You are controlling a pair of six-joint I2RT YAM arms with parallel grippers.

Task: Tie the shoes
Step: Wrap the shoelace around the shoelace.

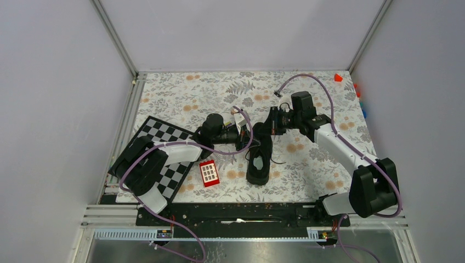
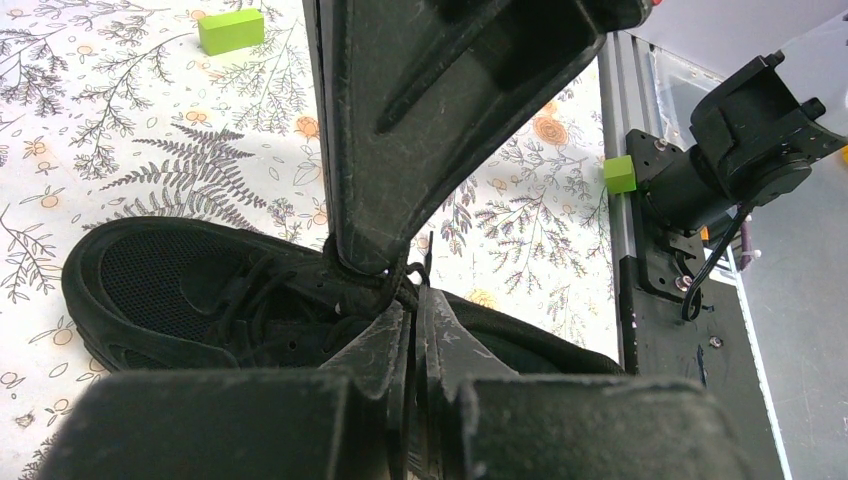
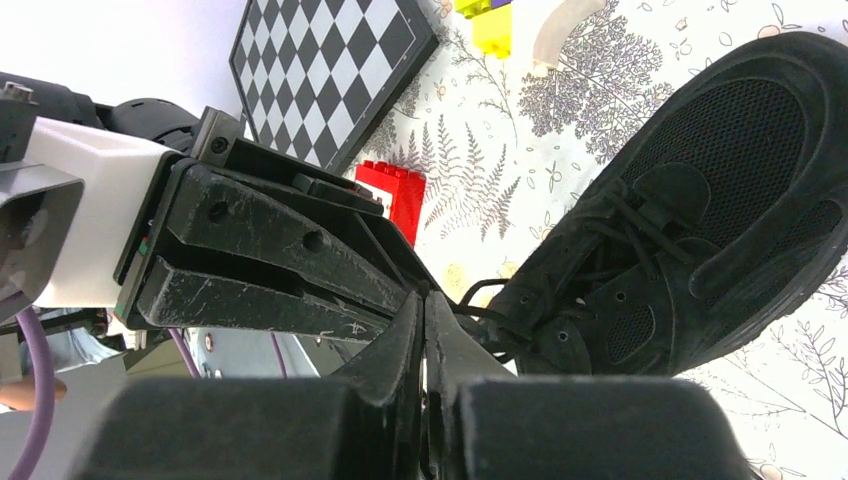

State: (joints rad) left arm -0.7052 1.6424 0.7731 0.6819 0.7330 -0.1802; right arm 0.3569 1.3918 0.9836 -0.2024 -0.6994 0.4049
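Note:
The black shoe [image 1: 259, 164] lies on the flowered table between both arms, its pale insole showing. In the left wrist view the shoe [image 2: 160, 290] stands on its sole beneath my left gripper [image 2: 413, 292], which is shut with a thin black lace at its tips. My right gripper [image 2: 362, 264] comes down from above and meets it there. In the right wrist view my right gripper [image 3: 423, 297] is shut on a lace strand that runs to the shoe [image 3: 720, 200]. From above, the left gripper [image 1: 245, 138] and right gripper [image 1: 267, 131] stand tip to tip over the shoe's laces.
A red block [image 1: 209, 173] lies left of the shoe, next to a checkerboard [image 1: 164, 148]. Green blocks [image 2: 231, 30] [image 2: 620, 173] and a yellow block [image 3: 492, 30] sit on the table. The black base rail [image 1: 241, 211] runs along the near edge.

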